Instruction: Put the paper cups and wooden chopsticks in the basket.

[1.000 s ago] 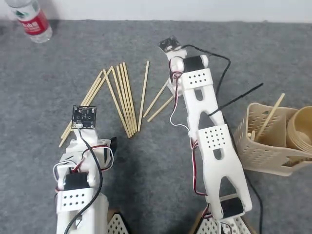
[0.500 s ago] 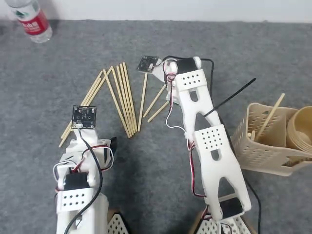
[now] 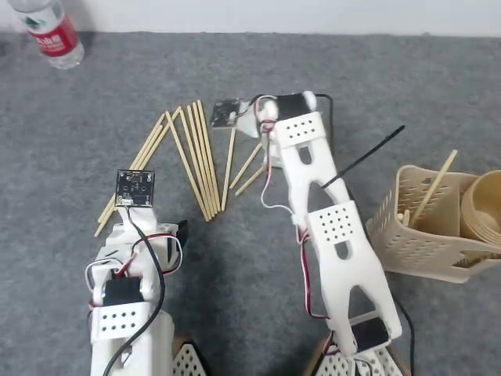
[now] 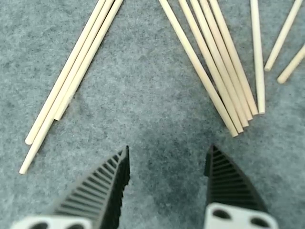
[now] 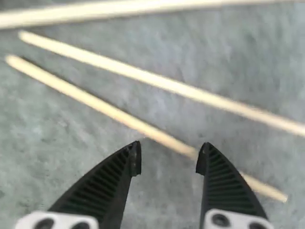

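Observation:
Several wooden chopsticks (image 3: 196, 157) lie fanned out on the grey carpet. My right gripper (image 5: 170, 144) hangs open just above them, and one chopstick (image 5: 114, 113) runs slantwise on the carpet under the gap between its fingers, with a second chopstick (image 5: 162, 83) beyond. My left gripper (image 4: 167, 149) is open over bare carpet, a left bundle of chopsticks (image 4: 71, 81) and a right bundle (image 4: 214, 62) ahead of it. The beige basket (image 3: 415, 235) at the right holds stacked paper cups (image 3: 484, 205) and one leaning chopstick (image 3: 434, 188).
A water bottle (image 3: 51, 31) with a red label lies at the far left corner. The right arm (image 3: 329, 219) stretches across the middle, its black cable trailing toward the basket. The left arm (image 3: 129, 290) stands near the front edge.
The right arm has swung left and lowered its wrist over the two short chopsticks. The left arm has kept still.

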Available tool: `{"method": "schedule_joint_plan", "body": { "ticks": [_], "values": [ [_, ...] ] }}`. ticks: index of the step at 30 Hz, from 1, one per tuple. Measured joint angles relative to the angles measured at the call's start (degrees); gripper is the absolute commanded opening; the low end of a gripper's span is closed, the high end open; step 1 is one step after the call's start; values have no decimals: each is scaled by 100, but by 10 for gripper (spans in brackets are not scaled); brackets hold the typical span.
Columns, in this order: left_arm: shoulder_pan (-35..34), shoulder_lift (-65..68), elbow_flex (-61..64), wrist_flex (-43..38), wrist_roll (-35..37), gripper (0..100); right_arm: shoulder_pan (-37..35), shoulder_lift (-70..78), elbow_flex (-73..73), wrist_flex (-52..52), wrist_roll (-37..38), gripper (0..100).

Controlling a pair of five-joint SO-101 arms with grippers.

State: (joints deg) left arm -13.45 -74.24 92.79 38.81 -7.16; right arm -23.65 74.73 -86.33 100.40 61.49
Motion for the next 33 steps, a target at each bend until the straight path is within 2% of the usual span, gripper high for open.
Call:
{"method": "schedule_joint_plan", "body": {
  "ticks": [11, 15, 17, 19, 33],
  "values": [
    [0, 0, 0, 0, 0, 243, 53, 149, 290, 0, 712, 193],
    [0, 0, 0, 0, 0, 243, 88, 185, 220, 9, 923, 0],
    [0, 0, 0, 0, 0, 243, 167, 185, 211, 9, 1011, 38],
    [0, 0, 0, 0, 0, 243, 255, 185, 211, 9, 1037, 2],
    [0, 0, 0, 0, 0, 243, 299, 149, 220, 9, 1029, 9]
  ]
}}
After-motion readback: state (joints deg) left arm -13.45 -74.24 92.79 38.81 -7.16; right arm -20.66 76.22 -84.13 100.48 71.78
